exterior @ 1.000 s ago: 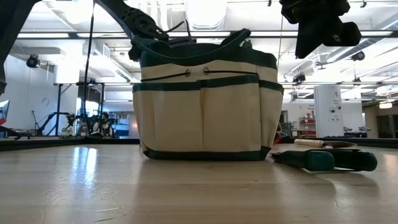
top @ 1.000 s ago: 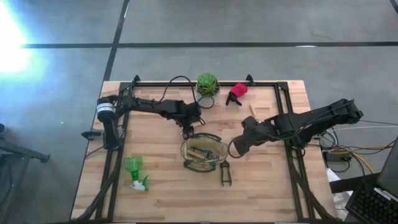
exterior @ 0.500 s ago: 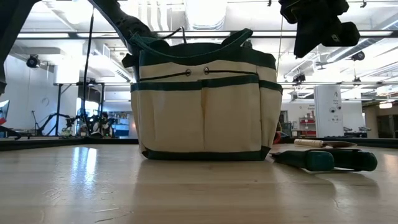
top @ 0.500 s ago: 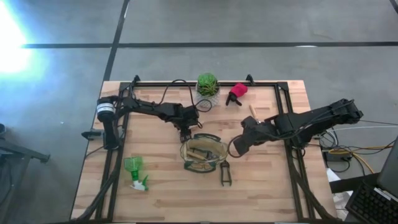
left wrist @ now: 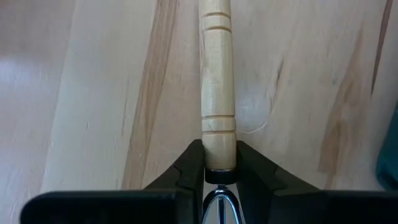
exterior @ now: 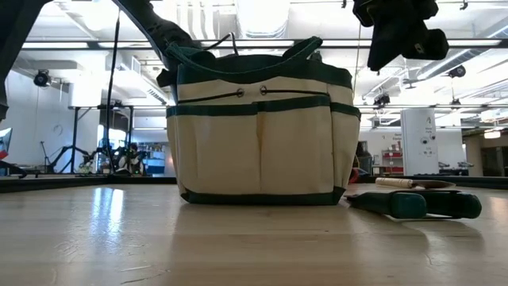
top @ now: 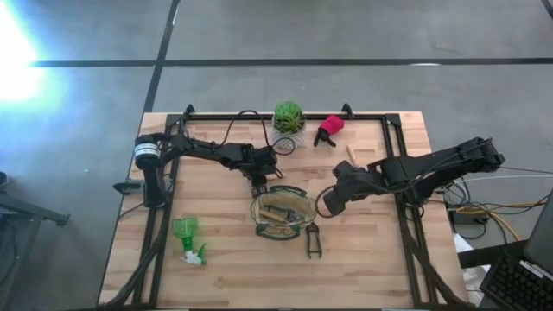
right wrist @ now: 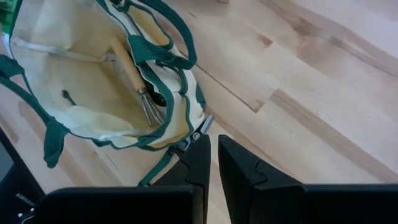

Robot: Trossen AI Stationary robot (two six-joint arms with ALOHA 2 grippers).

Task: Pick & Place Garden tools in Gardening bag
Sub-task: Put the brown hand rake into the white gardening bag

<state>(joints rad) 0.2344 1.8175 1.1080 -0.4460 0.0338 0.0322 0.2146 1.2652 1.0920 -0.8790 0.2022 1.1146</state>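
From above, the gardening bag [top: 282, 214] sits mid-worktop [top: 216, 259], mouth up, wooden handles lying inside it. The left tool [top: 259, 187] is down just beside the bag's far-left rim; a second ago it hung slightly higher. The right tool [top: 327, 204] hovers just right of the bag and has crept a touch closer to it. Dark pruners [top: 313, 241] lie beside the bag's near-right side, long axis running near to far. The green spray bottle [top: 187, 239] lies well apart at the near left, and the red-and-black sprayer piece [top: 329, 129] sits by the potted plant [top: 289, 117] at the far edge.

At worktop level, the bag [exterior: 260, 131] stands upright, the pruners [exterior: 417, 204] lying flat to its right, handles toward the camera. The right tool [exterior: 394, 36] hangs above them.

The left wrist camera shows its tool [left wrist: 219, 163] clamped on the metal-collared end of a wooden handle [left wrist: 217, 81], which stretches straight away from the fingers along the worktop grain.

The right wrist camera shows its fingers [right wrist: 200, 165] nearly together, holding nothing, over the bag's [right wrist: 99, 87] edge.
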